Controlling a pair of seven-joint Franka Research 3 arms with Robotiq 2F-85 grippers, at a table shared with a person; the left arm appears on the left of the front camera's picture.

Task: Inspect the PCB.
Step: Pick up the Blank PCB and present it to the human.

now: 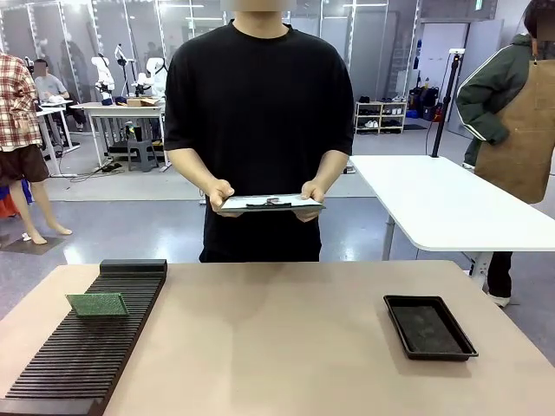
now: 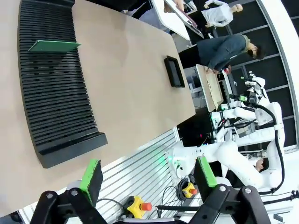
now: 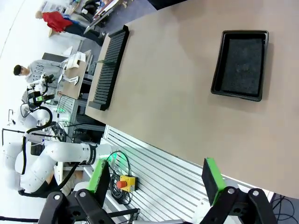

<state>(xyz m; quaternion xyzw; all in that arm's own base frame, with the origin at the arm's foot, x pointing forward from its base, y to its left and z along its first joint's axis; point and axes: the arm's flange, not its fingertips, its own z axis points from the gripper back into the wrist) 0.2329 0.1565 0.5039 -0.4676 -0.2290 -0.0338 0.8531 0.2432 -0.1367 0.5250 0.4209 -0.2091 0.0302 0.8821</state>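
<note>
Green-padded jaws of the left gripper (image 2: 148, 170) and right gripper (image 3: 155, 175) stand wide apart, holding nothing, short of the table's near edge. Beyond them the PCB (image 1: 97, 304) sits untouched on the black slotted rack (image 1: 78, 360). Inspection looks not yet begun, while the person holds a clipboard (image 1: 270, 203).

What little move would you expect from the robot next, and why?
Probably the left gripper should reach toward the PCB. The board sits untouched on the black slotted rack on the robot's left side, and that gripper hangs open and empty, back from the table.
</note>
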